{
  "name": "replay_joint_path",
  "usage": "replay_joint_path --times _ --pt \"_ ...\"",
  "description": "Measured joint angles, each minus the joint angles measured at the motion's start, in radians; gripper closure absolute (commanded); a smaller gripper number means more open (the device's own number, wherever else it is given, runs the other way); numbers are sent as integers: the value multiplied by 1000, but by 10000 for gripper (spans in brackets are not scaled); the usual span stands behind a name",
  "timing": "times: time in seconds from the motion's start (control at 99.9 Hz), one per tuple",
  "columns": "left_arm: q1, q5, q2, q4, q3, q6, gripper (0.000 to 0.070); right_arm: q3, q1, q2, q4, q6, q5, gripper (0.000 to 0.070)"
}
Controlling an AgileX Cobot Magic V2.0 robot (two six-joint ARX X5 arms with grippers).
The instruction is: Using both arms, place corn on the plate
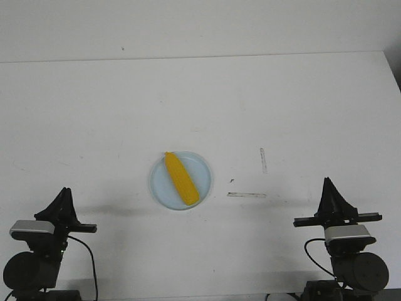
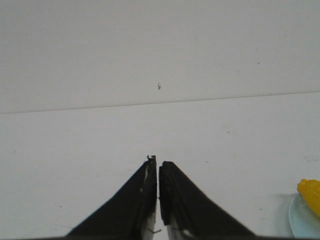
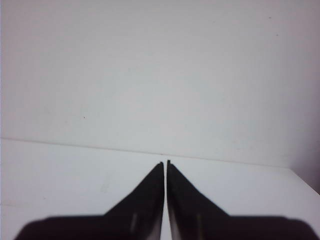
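The yellow corn lies diagonally on the pale blue plate at the table's middle front, pointed end toward the back. A bit of the corn and plate shows at the edge of the left wrist view. My left gripper is shut and empty near the front left edge, well left of the plate; it shows in its wrist view. My right gripper is shut and empty near the front right edge, well right of the plate; it shows in its wrist view.
Two short strips of clear tape lie on the white table right of the plate, one upright and one flat. The table's back edge meets a white wall. The table's right edge is near.
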Motion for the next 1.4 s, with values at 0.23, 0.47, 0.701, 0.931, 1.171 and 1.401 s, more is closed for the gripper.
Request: replay_joint_path --times 0.23,0.47,0.701,0.931,1.171,1.401 --pt "0 0 0 0 0 0 698 0 0 0 0 0 0 690" --pt "0 0 0 0 0 0 698 0 0 0 0 0 0 690" --pt "0 -5 -19 -3 0 -2 699 0 0 0 0 0 0 690" --pt "0 -26 -100 11 -34 -28 700 0 0 0 0 0 0 690" --pt "0 -43 -178 17 -148 -47 700 0 0 0 0 0 0 690" --pt "0 -46 -176 131 -270 -57 700 0 0 0 0 0 0 690"
